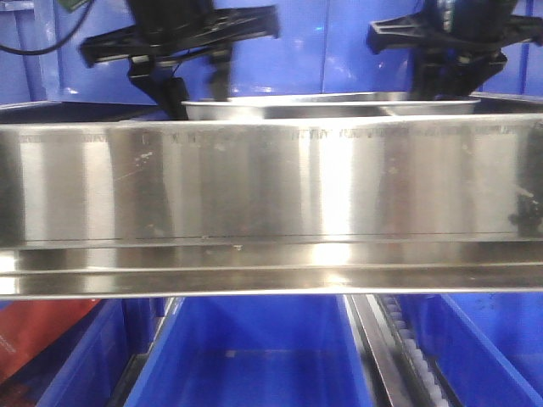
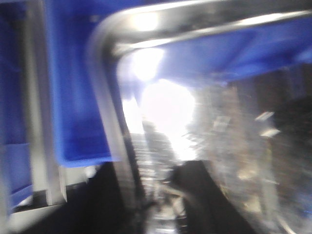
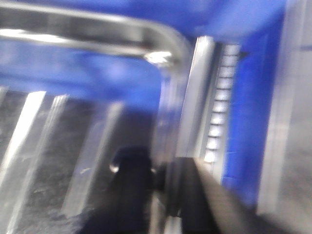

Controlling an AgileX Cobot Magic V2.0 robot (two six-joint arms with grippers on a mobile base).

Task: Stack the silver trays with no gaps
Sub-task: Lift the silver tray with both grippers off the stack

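Observation:
A silver tray shows as a thin shiny rim just above the steel band, spanning between both arms. My left gripper hangs over its left end. In the left wrist view the gripper has one dark finger on each side of the tray's left wall, and blur hides whether they pinch it. My right gripper is at the tray's right end. In the right wrist view it is shut on the tray's right wall below the rounded corner, with the fingers close together.
A wide brushed-steel band fills the middle of the front view and hides the tray's body. Blue plastic bins sit below it, with a red object at the lower left. A roller rail runs beside the tray's right side.

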